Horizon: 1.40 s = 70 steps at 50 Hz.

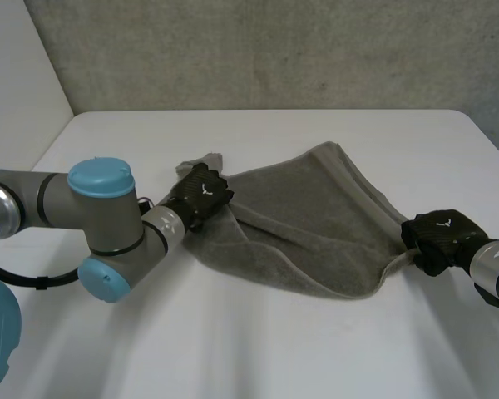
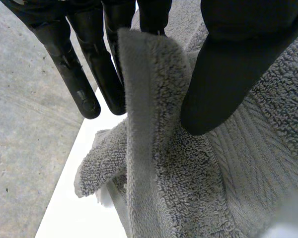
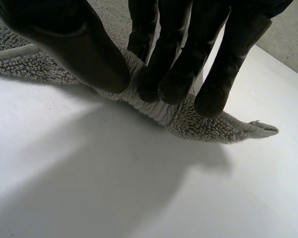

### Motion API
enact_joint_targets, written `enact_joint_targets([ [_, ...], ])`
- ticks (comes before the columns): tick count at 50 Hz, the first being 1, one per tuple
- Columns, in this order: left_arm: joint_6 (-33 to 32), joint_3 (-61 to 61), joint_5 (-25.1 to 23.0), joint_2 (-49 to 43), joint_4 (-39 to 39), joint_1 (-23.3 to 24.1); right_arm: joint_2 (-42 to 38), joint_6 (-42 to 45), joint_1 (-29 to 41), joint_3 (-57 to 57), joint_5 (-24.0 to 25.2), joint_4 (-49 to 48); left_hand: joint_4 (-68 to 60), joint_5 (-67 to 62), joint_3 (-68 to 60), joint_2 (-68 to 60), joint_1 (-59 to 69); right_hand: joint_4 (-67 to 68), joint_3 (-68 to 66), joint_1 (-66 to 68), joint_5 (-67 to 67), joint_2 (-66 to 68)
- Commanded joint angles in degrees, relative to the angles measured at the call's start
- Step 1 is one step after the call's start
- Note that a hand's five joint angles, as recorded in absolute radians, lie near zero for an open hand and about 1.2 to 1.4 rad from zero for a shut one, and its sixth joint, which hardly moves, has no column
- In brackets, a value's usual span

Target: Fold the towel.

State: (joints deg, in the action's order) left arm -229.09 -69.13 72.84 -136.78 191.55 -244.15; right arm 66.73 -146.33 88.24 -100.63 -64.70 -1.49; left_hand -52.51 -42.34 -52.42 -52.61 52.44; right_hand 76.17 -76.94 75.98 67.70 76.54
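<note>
A grey towel (image 1: pixel 308 224) lies rumpled across the middle of the white table, with its near edge sagging between the two hands. My left hand (image 1: pixel 201 193) is at the towel's left corner. In the left wrist view a raised fold of towel (image 2: pixel 149 124) stands between the thumb (image 2: pixel 223 74) and the straight fingers (image 2: pixel 89 64), pinched there. My right hand (image 1: pixel 439 235) is at the towel's right corner. There the thumb (image 3: pixel 74 39) and fingers (image 3: pixel 179 74) close on the cloth (image 3: pixel 188 119), and a small tip of the corner sticks out past the fingertips.
The white table (image 1: pixel 233 332) has bare room in front of the towel and behind it. My left arm's elbow with its blue cap (image 1: pixel 100 179) hangs over the table's left part. A grey wall (image 1: pixel 274 50) stands behind the far edge.
</note>
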Motion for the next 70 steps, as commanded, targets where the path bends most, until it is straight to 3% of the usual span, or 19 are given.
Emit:
enact_joint_targets([
  [1,0.1,0.1,-0.1,-0.1,0.5,0.0,0.0,0.0,0.0,0.0,0.0,0.0,-27.4,-27.6,-27.5,-27.3,27.5,3.8,-3.1,4.0,2.3,3.5],
  [12,3.4,-2.1,0.6,7.1,1.8,0.4,0.8,-0.3,-0.5,0.8,-0.2,0.8,-27.5,-27.7,-27.6,-27.4,27.6,3.8,-3.1,4.0,2.3,3.5],
  [20,12.1,-11.4,1.1,23.1,1.9,-2.2,16.6,-1.4,-1.9,6.9,2.4,11.7,-27.5,-27.7,-27.6,-27.4,27.6,3.8,-3.1,4.0,2.3,3.5],
  [25,21.0,-19.4,5.0,37.5,1.8,-5.1,23.3,-4.8,-3.2,13.7,5.8,18.2,-27.5,-27.7,-27.6,-27.4,27.6,3.8,-3.1,4.0,2.3,3.5],
  [31,28.7,-24.4,7.3,48.8,1.8,-7.8,29.1,-7.8,-3.5,21.7,7.2,24.5,-27.5,-27.7,-27.6,-27.4,27.6,3.8,-3.1,4.0,2.3,3.5],
  [36,35.6,-27.5,7.6,59.0,1.7,-12.8,30.9,-7.9,-5.4,33.3,7.9,32.5,-27.5,-27.7,-27.6,-27.4,27.6,3.8,-3.1,4.0,2.3,3.5],
  [43,38.6,-28.7,7.1,59.7,1.2,-15.3,25.2,-4.0,-7.2,37.5,8.8,40.1,-27.5,-27.7,-27.6,-27.4,27.6,3.8,-3.1,4.0,2.3,3.5],
  [48,38.5,-30.4,7.1,53.0,1.2,-15.1,17.6,3.4,-2.0,37.0,6.4,43.5,-27.5,-27.7,-27.6,-27.4,27.6,3.8,-3.1,4.0,2.3,3.5],
  [53,38.5,-28.0,7.8,39.3,1.2,-14.9,6.7,9.5,6.5,37.3,-4.0,44.2,-27.5,-27.7,-27.6,-27.4,27.6,3.8,-3.1,4.0,2.3,3.5],
  [54,38.5,-28.0,7.8,39.3,1.2,-14.9,6.7,9.5,6.5,37.3,-4.0,44.2,-27.5,-27.7,-27.6,-27.4,27.6,3.8,-3.1,4.0,2.3,3.5],
  [56,38.5,-26.1,7.9,35.8,1.3,-14.6,1.1,10.3,8.4,39.4,-7.1,42.6,-27.5,-27.7,-27.6,-27.4,27.6,3.8,-3.1,4.0,2.3,3.5],
  [59,38.6,-20.4,8.0,29.4,1.2,-13.8,-2.2,10.0,9.5,41.8,-8.0,40.4,-27.5,-27.7,-27.6,-27.4,27.6,3.8,-3.1,4.0,2.3,3.5],
  [61,38.7,-12.6,8.1,23.9,1.2,-12.0,-7.5,9.7,11.4,47.4,-9.0,35.0,-27.5,-27.7,-27.6,-27.4,27.6,3.8,-3.1,4.0,2.3,3.5],
  [65,38.7,-3.6,9.6,20.4,1.5,-10.6,-9.8,9.0,12.7,53.4,-10.6,25.3,-27.5,-27.7,-27.6,-27.4,27.6,3.8,-3.1,4.0,2.3,3.5],
  [67,39.2,4.2,12.9,19.8,3.5,-10.2,-9.5,5.5,13.5,54.8,-12.3,8.3,-27.5,-27.7,-27.6,-27.4,27.6,3.8,-3.1,4.0,2.3,3.5],
  [68,39.2,4.3,12.9,19.8,3.5,-10.2,-9.5,5.4,13.5,54.8,-12.3,8.2,-27.5,-27.7,-27.6,-27.4,27.6,3.8,-3.1,4.0,2.3,3.5],
  [70,40.2,8.6,16.3,20.1,11.8,-10.2,-3.4,-1.4,14.6,49.5,-13.7,-10.7,-27.5,-27.7,-27.6,-27.4,27.6,3.8,-3.1,4.0,2.3,3.5],
])
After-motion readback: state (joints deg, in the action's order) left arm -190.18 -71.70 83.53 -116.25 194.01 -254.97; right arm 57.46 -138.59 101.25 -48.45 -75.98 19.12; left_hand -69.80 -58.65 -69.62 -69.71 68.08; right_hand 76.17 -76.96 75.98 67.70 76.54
